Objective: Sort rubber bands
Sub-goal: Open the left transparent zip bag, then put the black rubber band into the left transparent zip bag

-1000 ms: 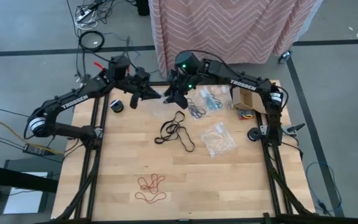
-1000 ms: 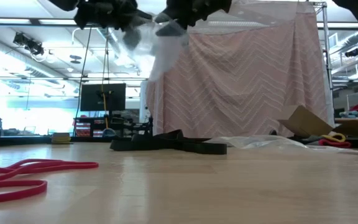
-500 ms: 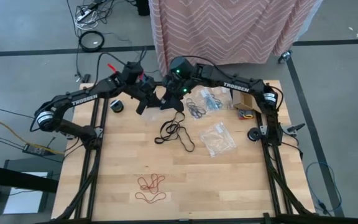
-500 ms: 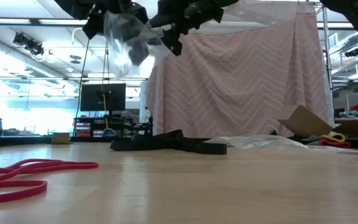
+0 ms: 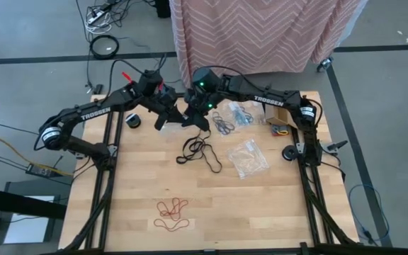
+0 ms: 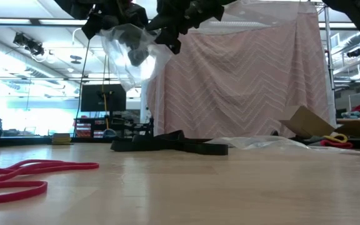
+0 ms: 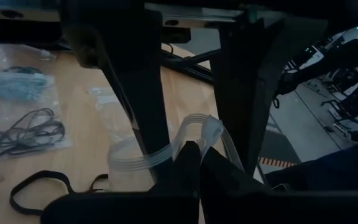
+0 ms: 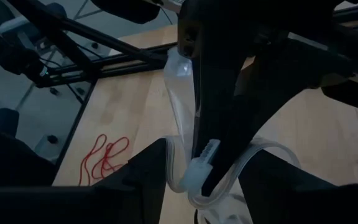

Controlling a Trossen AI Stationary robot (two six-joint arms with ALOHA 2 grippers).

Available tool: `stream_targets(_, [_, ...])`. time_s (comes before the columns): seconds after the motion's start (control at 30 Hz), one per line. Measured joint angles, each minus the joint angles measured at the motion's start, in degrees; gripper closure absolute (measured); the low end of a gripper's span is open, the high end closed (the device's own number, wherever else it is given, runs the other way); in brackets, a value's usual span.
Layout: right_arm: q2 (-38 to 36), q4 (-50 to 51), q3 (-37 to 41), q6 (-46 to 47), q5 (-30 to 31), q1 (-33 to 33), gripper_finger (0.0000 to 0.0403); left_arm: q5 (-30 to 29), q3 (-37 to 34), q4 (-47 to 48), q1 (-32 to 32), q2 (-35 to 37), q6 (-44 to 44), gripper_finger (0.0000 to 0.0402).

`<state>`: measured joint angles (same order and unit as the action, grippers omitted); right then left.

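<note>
Above wooden table (image 5: 261, 205), closed left tool (image 5: 167, 113) grips clear bag, part-open right tool (image 5: 193, 113) at its rim; black rubber bands (image 5: 200, 150) lie below.

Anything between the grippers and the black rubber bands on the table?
Yes: the clear plastic bag the left gripper holds up, right gripper part open at its rim, hangs above the black rubber bands.

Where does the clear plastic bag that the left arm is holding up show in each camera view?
High view: mostly hidden between the two pincers, upper centre.
Low view: clear plastic bag hangs at upper left, under the arms.
Left wrist view: bag's rim between the fingers, lower centre.
Right wrist view: centre, rim at.
Shared landmark: black rubber bands.
</note>
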<state>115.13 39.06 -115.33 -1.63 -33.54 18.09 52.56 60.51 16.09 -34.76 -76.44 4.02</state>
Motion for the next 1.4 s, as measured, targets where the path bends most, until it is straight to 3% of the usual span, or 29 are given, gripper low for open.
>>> stream_targets(0.67, [0.0,2.9,0.0,0.5,0.4,0.2,0.0234,-0.4,0.0,0.7,0.0,-0.4,0.9,0.0401])
stream_targets(0.83, [0.0,8.2,0.0,0.5,-1.3,2.0,0.0237,-0.4,0.0,6.7,-1.3,0.0,-2.1,0.0401])
stream_targets(1.4, [0.0,12.1,0.0,-0.8,-5.5,2.7,0.0238,-2.2,-0.1,21.6,-5.9,0.1,-12.8,0.0401])
